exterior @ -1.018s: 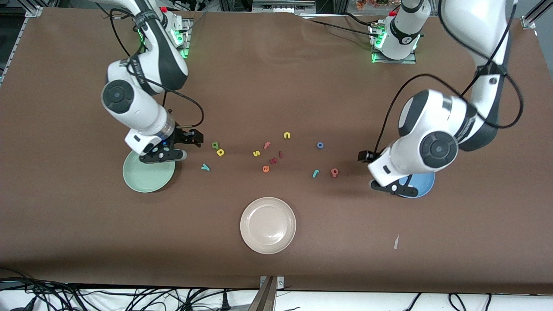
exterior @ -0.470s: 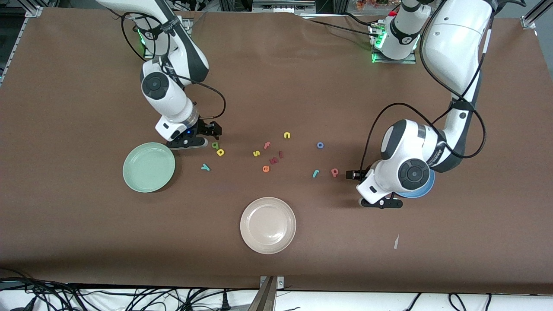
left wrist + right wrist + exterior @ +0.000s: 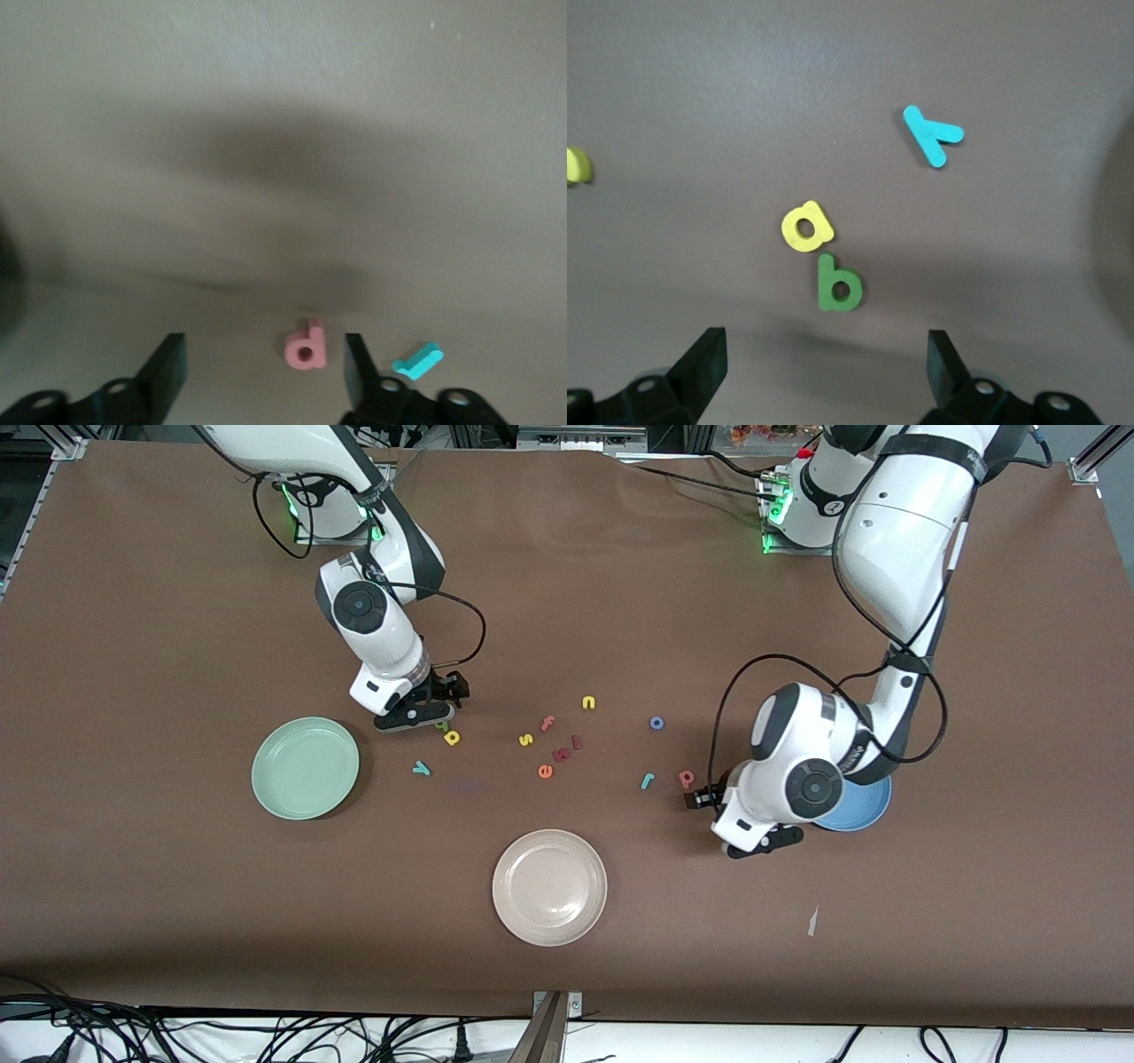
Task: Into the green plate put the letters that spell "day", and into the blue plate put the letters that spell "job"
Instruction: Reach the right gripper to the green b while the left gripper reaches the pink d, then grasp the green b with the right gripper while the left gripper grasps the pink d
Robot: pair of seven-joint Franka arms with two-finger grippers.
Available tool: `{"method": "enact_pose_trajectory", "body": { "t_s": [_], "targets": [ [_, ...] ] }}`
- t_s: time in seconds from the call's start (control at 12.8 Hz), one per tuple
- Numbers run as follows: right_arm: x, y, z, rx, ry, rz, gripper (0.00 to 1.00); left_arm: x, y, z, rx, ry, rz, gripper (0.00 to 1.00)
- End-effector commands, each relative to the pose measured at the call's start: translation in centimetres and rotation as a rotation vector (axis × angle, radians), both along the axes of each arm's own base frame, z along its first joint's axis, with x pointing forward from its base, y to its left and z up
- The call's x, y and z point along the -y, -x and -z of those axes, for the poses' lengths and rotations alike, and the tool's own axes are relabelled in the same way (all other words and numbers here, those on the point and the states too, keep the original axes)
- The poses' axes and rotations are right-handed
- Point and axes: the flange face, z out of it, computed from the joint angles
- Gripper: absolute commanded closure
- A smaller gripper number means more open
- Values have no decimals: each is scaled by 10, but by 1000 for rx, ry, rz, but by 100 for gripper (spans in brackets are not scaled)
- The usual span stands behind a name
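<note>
I am watching my right gripper (image 3: 423,713) hovering at the frame's centre left, jaws standing apart over the olive green letter (image 3: 837,284), which is sitting just beside the yellow letter (image 3: 453,737); the teal y (image 3: 422,768) is lying lower, near the green plate (image 3: 305,768). At centre right, my left gripper (image 3: 709,797) is sitting low with jaws apart, the pink letter (image 3: 306,346) lying between them, ungripped, the teal hook (image 3: 648,781) beside it. The blue ring (image 3: 656,723) is lying higher up. The blue plate (image 3: 861,811) is showing partly under the left arm.
</note>
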Motion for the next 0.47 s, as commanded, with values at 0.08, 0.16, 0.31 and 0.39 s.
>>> {"method": "enact_pose_trajectory", "body": {
  "t_s": [0.08, 0.16, 0.31, 0.39],
  "targets": [
    [-2, 5, 15, 21, 26, -62, 0, 21, 14, 19, -37, -17, -58, 29],
    [-2, 5, 16, 24, 23, -62, 0, 20, 16, 24, -36, -16, -60, 30],
    [-3, 5, 23, 30, 15, -64, 3, 21, 23, 32, -51, -20, -55, 32],
    [-3, 5, 24, 31, 14, -64, 8, 21, 25, 35, -58, -23, -54, 33]
  ]
}}
